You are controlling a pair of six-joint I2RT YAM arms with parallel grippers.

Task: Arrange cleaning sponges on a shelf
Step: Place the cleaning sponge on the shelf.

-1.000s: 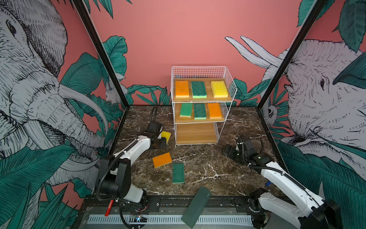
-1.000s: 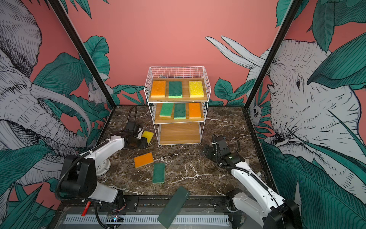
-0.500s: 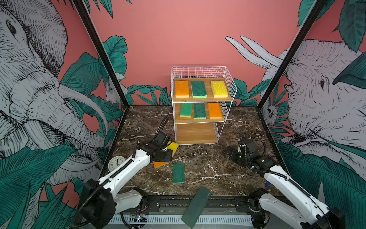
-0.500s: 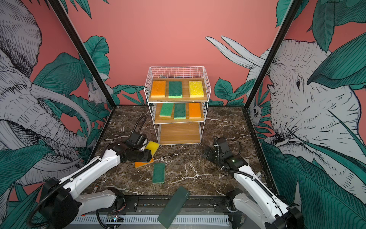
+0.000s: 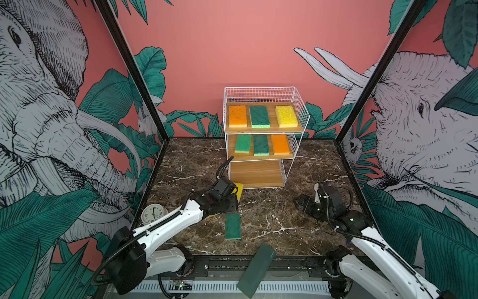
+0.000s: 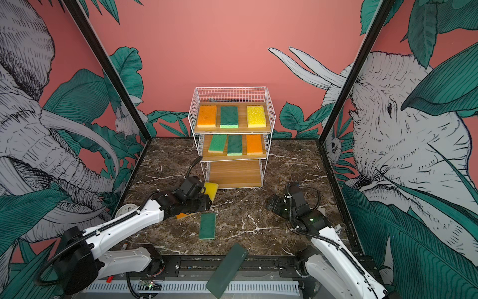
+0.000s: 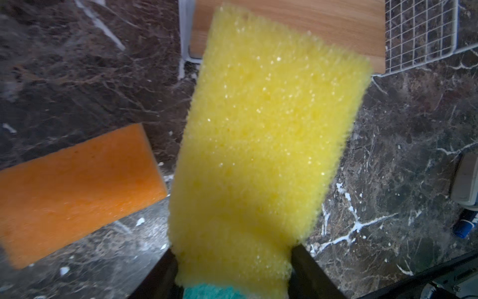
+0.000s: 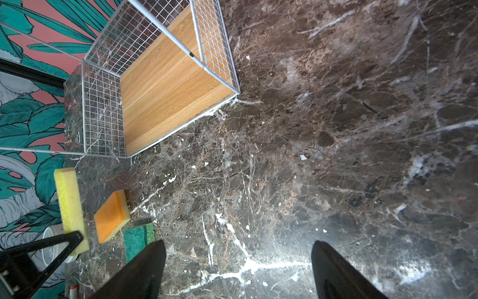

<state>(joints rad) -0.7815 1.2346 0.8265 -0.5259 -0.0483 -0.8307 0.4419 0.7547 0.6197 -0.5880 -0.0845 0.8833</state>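
We see the yellow sponge (image 7: 261,145), a coarse, porous foam rectangle, pinched at one end between the two dark fingers of the left claw (image 7: 234,261), raised above the worktop (image 5: 305,165) just before the front left corner of the shelf (image 5: 261,89). The shelf is a white wire-grid rack with three stepped light-wood boards: the top board carries an orange sponge (image 5: 237,115), a dark green sponge (image 5: 259,116) and a second yellow sponge (image 5: 286,116); the middle board holds two green sponges (image 5: 243,143) and an orange one (image 5: 280,144); the bottom board (image 5: 256,174) is bare grained wood. On the brown, white-veined marble worktop lie a loose orange sponge (image 7: 75,191) with a pale foam edge, beside the left claw, and a green sponge (image 5: 232,226) nearer the front. The right claw (image 8: 238,271) hovers with its jaws spread wide and nothing between them, over open marble to the right of the shelf. A long dark green slab (image 5: 256,270) overhangs the front rail, and a small white clock (image 5: 153,213) with black numerals stands by the left wall.
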